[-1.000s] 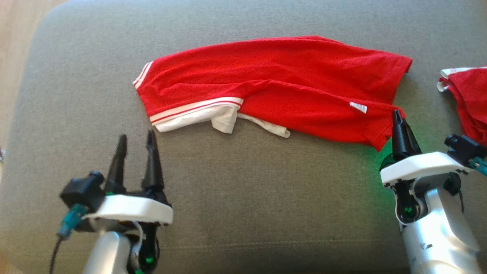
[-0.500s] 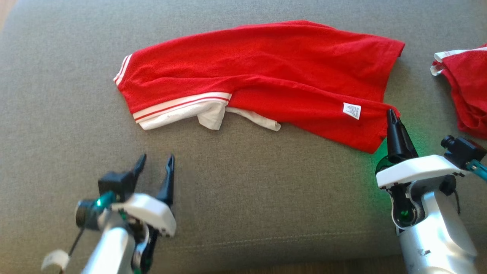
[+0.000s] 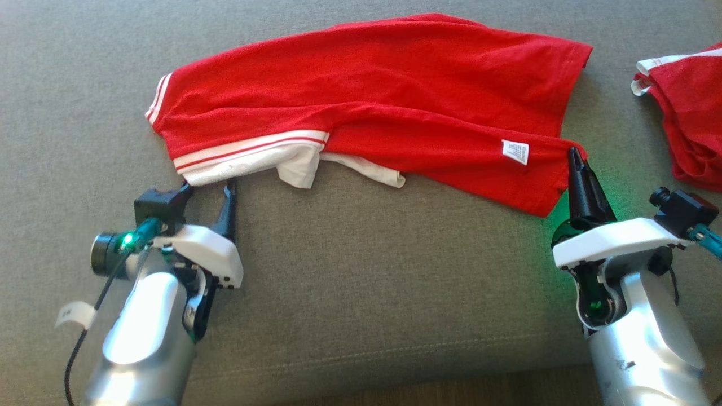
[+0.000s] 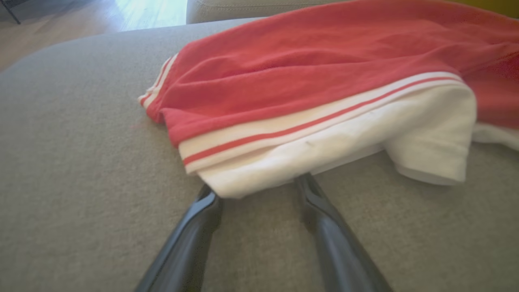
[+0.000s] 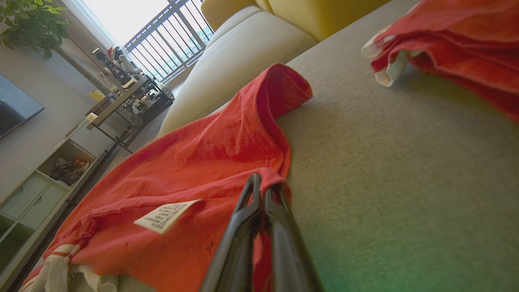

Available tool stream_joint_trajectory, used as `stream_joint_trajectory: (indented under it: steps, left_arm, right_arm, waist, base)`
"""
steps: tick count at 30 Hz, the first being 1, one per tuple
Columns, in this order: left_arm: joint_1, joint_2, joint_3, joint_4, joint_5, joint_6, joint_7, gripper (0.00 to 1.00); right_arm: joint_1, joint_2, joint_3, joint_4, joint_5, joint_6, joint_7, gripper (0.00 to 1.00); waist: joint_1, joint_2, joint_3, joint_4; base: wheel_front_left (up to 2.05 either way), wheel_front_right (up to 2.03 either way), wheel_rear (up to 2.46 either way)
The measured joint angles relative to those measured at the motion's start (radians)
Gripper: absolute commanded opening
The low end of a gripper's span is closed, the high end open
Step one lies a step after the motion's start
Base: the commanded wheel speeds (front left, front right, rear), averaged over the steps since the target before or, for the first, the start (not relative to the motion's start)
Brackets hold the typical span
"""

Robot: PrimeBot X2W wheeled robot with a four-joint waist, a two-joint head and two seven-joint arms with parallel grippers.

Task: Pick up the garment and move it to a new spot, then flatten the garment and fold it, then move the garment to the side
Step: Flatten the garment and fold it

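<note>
The garment [image 3: 372,107] is a red shirt with white striped trim, lying crumpled across the grey cushion [image 3: 361,270]. My right gripper [image 3: 574,153] is shut on the garment's near right corner [image 5: 267,178], close to a white label [image 5: 164,216]. At the garment's white near-left edge [image 4: 284,162] stands my left gripper [image 3: 208,189], open, its two fingertips just under or against that hem in the left wrist view, where the gripper [image 4: 259,188] holds nothing.
A second red and white cloth [image 3: 688,107] lies bunched at the cushion's right edge. The cushion's near edge [image 3: 361,372] runs below both arms, with wood floor beyond. The right wrist view has sofa cushions [image 5: 243,52] and shelves behind.
My left gripper has moved forward to the garment's white hem, staying open. The head camera has shifted, so the whole scene sits higher and more to the left. The right gripper keeps its hold.
</note>
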Motion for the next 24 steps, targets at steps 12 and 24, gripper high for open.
stream_joint_trajectory:
  steps: [12,24]
  left_arm:
    - [0.06,0.035,0.002,-0.24,0.05,-0.055,-0.002,0.0]
    - [0.217,0.055,0.139,-0.69,-0.397,-0.105,0.272,0.0]
  right_arm:
    - [0.003,0.0,-0.021,0.001,-0.008,0.0,0.0,0.0]
    - [0.007,0.0,-0.068,-0.109,-0.017,0.0,0.0,0.0]
  waist:
    - [0.0,0.0,-0.029,0.009]
    - [-0.0001,0.0,-0.12,0.026]
  base:
    - [0.0,0.0,0.0]
    - [0.0,0.0,0.0]
